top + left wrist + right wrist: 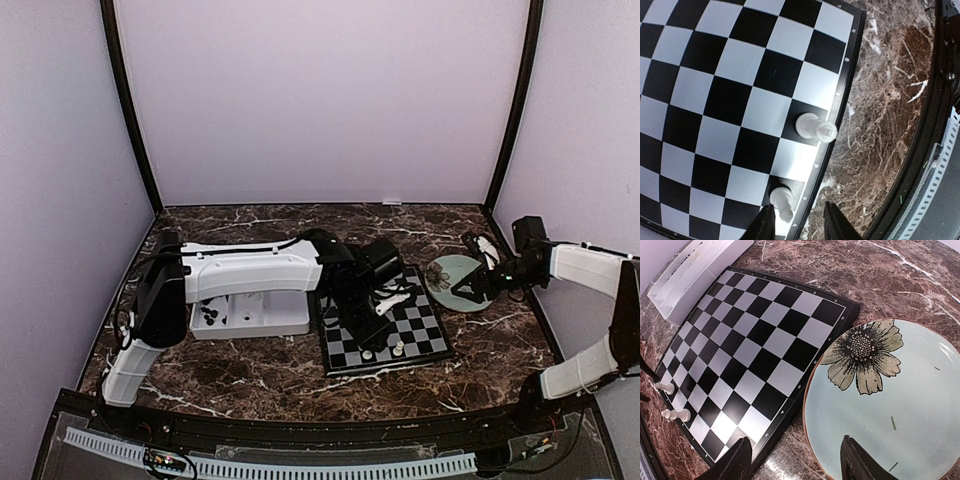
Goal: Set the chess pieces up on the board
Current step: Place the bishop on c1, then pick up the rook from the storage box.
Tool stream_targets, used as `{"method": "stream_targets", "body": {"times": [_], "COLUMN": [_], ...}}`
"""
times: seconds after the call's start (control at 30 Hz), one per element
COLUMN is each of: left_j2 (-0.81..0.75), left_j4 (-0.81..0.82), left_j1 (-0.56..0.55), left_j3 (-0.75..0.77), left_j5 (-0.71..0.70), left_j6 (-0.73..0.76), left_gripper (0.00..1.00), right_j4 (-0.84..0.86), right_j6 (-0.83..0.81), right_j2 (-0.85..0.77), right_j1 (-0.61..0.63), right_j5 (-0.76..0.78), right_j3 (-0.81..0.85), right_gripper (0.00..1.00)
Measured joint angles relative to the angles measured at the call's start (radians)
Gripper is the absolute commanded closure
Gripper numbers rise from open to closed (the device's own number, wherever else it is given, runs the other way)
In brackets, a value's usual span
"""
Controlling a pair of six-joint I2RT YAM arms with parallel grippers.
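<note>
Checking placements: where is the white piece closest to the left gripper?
Left wrist view: the white piece sits on a black square in the board's edge row, right by the left gripper, one white square from the other white piece.

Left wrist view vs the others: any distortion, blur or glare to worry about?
Left wrist view: strong barrel distortion, the black-and-silver checked chessboard looks bowed; the white chess piece at the bottom edge is slightly soft. Right wrist view: milder bowing, sharp pale green flowered plate, no harsh glare. Top external view: even light, chess pieces too small to resolve.
</note>
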Motion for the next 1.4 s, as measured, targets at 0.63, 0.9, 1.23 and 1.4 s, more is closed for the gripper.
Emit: {"method": "stream_targets", "body": {"times": [0.63, 0.9, 1.23, 1.4], "left_j2": [-0.256, -0.311, -0.311, -0.310], "left_j4": [-0.055, -0.035, 0.013, 0.039], "left_j1": [0.380, 0.515, 0.583, 0.583], "left_j3": [-0.028, -0.320, -0.441, -0.443], "left_j5": [-0.249, -0.276, -0.187, -0.172], "left_j6": [-0.145, -0.195, -0.164, -0.150], "left_gripper": [0.70, 0.66, 0.69, 0.74], "right_j4": [0.000, 0.000, 0.000, 0.000], "right_j6": [0.000, -0.003, -0.003, -0.004], "right_j2": [-0.002, 0.005, 0.012, 0.012], "right_j1": [0.000, 0.000, 0.000, 0.000], "right_j5": [0.007, 0.015, 0.019, 0.021], "right_j3": [0.000, 0.000, 0.000, 0.000], "right_gripper": [0.38, 0.38, 0.38, 0.38]}}
